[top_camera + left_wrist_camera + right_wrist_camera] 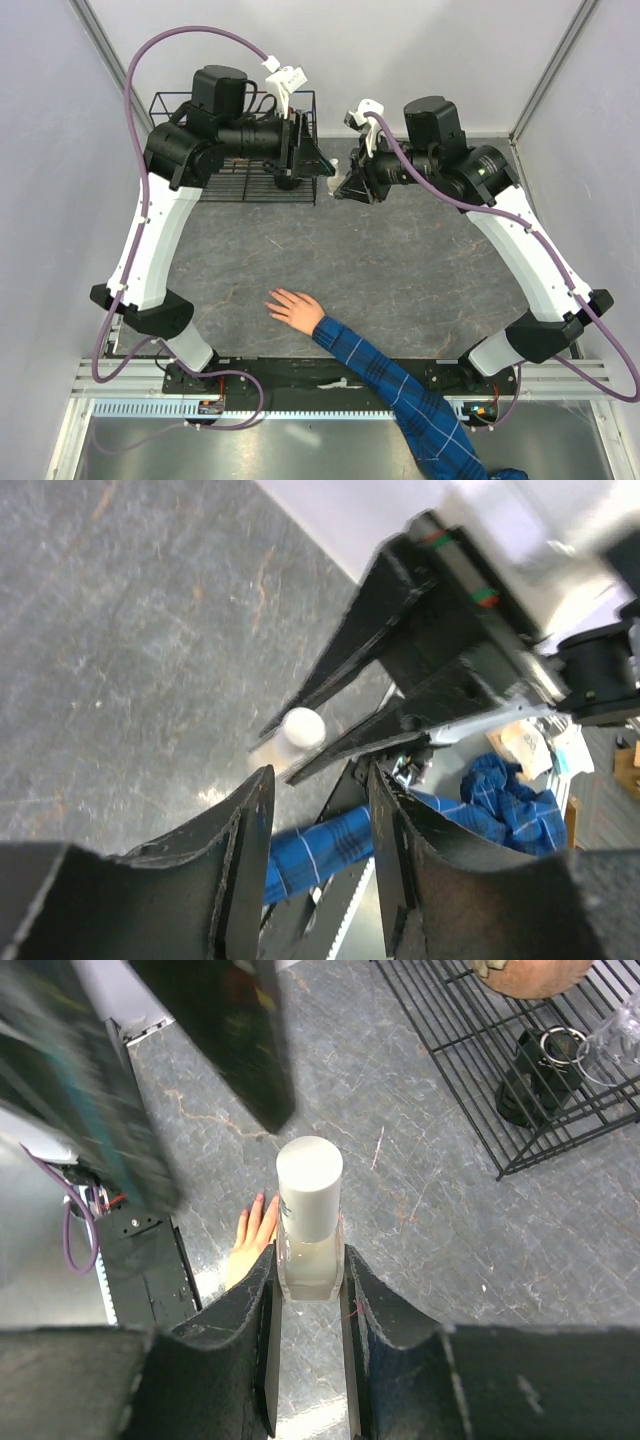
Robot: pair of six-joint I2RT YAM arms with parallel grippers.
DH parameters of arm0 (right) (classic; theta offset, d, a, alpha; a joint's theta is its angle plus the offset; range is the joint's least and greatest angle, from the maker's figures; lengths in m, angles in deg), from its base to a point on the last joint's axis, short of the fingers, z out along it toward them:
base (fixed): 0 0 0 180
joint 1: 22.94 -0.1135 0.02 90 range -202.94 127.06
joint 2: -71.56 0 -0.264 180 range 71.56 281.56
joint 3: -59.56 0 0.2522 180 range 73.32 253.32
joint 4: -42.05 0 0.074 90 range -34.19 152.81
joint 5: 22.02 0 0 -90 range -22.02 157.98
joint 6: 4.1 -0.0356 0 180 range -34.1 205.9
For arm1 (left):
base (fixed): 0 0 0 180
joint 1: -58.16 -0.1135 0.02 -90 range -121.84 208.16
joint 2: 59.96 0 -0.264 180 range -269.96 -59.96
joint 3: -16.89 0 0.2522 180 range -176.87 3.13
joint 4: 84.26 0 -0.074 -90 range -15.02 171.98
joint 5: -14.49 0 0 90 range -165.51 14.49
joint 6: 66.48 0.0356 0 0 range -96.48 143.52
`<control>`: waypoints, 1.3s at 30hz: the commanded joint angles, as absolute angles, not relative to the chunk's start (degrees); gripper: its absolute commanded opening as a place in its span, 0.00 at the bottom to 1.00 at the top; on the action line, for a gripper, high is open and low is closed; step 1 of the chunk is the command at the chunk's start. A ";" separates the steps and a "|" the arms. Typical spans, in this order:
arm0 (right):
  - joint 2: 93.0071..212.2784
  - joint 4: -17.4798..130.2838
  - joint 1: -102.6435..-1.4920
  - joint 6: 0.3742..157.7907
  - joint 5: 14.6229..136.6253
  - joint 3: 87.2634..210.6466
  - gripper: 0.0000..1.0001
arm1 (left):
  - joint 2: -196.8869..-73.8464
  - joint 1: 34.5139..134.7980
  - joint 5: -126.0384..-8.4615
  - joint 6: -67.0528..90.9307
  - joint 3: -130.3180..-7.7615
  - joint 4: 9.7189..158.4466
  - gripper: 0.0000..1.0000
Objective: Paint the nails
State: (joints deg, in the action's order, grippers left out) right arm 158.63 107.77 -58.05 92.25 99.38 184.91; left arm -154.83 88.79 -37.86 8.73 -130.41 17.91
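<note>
A bare hand point(295, 308) lies flat on the grey table, its arm in a blue plaid sleeve point(400, 395). The nails point(258, 1200) show pink at the fingertips in the right wrist view; they are too small to make out from above. My right gripper point(309, 1260) is shut on a small clear bottle with a white cap point(310, 1215), held above the table at the back point(333, 186). My left gripper point(320, 775) is open and empty, its tips just short of the bottle's cap point(303, 727). From above, both grippers point(328, 170) point(342, 190) meet at the back centre.
A black wire rack point(200, 100) stands at the back left under the left arm. In the right wrist view it point(470, 1070) holds a small black bottle point(535, 1075). White walls enclose the table on three sides.
</note>
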 commanded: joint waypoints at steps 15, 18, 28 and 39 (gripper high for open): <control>157.87 110.03 -62.75 97.15 96.90 186.52 0.00 | -157.78 88.92 -36.58 14.20 -134.16 7.63 0.41; 158.31 110.39 -63.19 97.32 96.37 186.61 0.00 | -157.61 88.92 -35.79 14.91 -133.72 6.83 0.42; 158.57 110.74 -63.90 97.59 95.58 186.52 0.00 | -157.43 88.92 -34.20 14.64 -133.98 7.27 0.43; 158.49 110.91 -64.07 97.68 94.70 186.26 0.00 | -157.43 88.83 -33.15 14.38 -134.24 7.71 0.31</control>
